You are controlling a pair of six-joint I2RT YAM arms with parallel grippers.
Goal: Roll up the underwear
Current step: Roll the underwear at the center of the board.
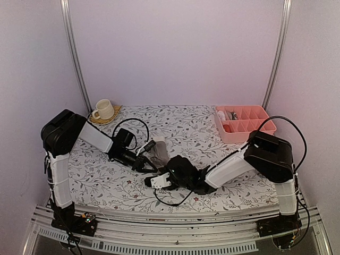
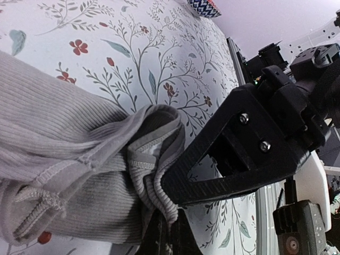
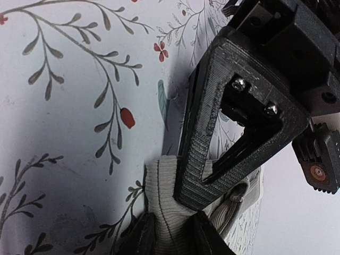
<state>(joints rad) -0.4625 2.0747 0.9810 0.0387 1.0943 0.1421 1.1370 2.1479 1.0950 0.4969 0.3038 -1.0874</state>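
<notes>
- Sitting in the middle of the floral-print bench point(image 1: 106, 175), the small taupe ribbed cloth underwear with a cream waistband point(image 1: 158, 150) lies just beyond both hands.
- The left hand point(image 2: 161, 206) is pinching its bunched taupe edge, and the right hand point(image 3: 178, 210) is closing on the cream band.
- Its long axis looks to run away from the arms, so I'd guess it rolls that way. Neither arm is nearer.

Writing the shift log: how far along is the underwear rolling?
Done: no finished roll shows anywhere. In hand: the left gripper pinches an edge of the brief, jaws shut on the cloth, which is bunched rather than rolled; the right gripper is still closing on the cream band. Left: the rolling itself.
</notes>
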